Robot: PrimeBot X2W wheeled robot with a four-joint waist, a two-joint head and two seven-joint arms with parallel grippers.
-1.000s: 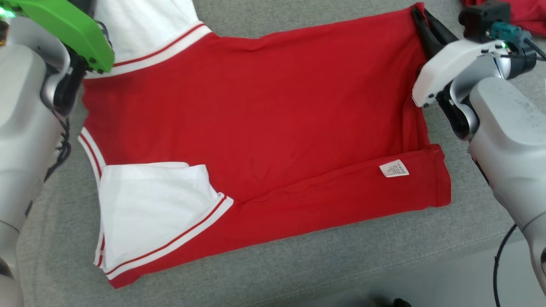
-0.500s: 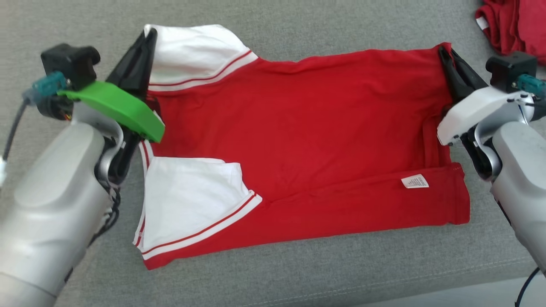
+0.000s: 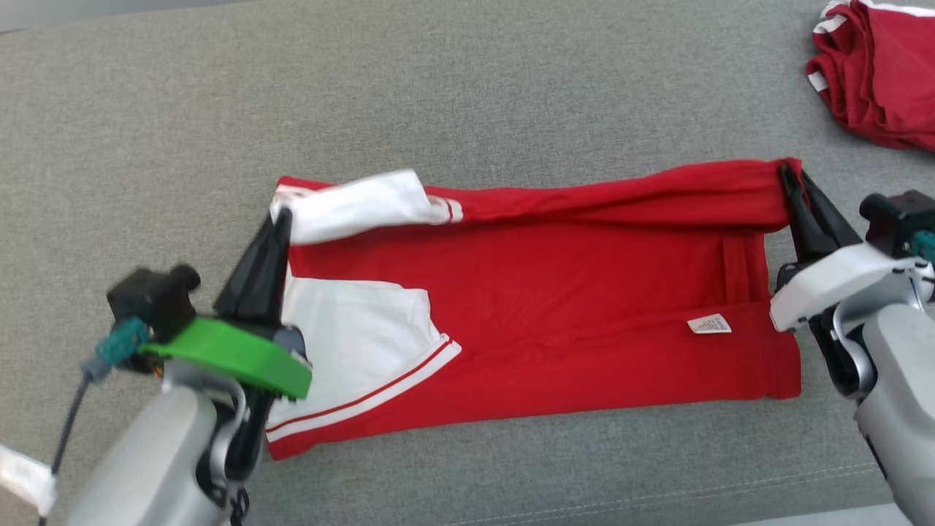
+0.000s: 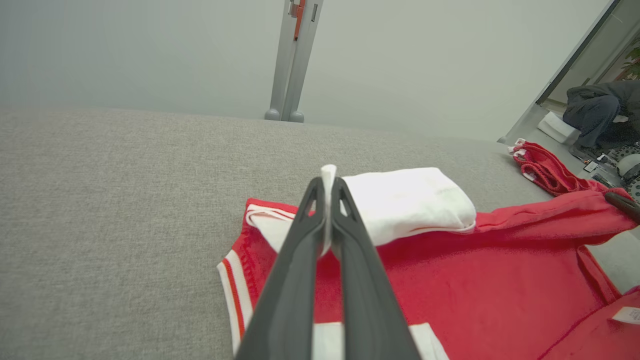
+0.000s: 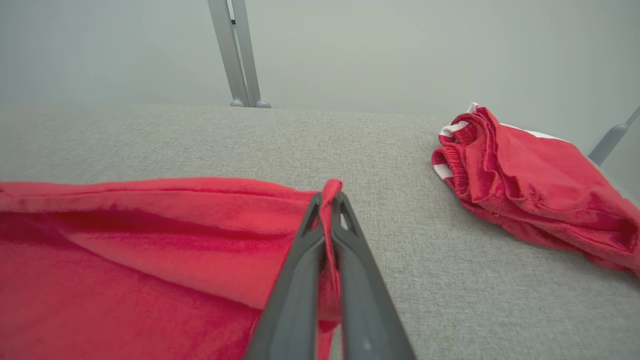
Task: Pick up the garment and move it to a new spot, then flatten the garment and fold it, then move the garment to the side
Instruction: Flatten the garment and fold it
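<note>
The garment [image 3: 555, 307] is a red shirt with white, red-striped sleeves, lying partly folded on the grey cushion. Its far edge is lifted and curls over toward me. My left gripper [image 3: 281, 219] is shut on the far white sleeve [image 3: 358, 206]; in the left wrist view white cloth is pinched between the dark fingers [image 4: 327, 200]. My right gripper [image 3: 790, 175] is shut on the garment's far red corner [image 5: 332, 192], held up off the cushion. A near white sleeve [image 3: 350, 351] and a white label [image 3: 708, 324] lie on top.
A second red garment [image 3: 876, 73] lies bunched at the far right of the grey cushion [image 3: 467, 95], also in the right wrist view [image 5: 525, 180]. A grey post [image 5: 240, 55] stands behind the cushion. The cushion's front edge [image 3: 657, 504] runs close below the garment.
Both grippers have drawn the garment's far edge toward me, so the red body looks narrower and the far edge rolls over. The head camera has shifted too, showing more cushion beyond.
</note>
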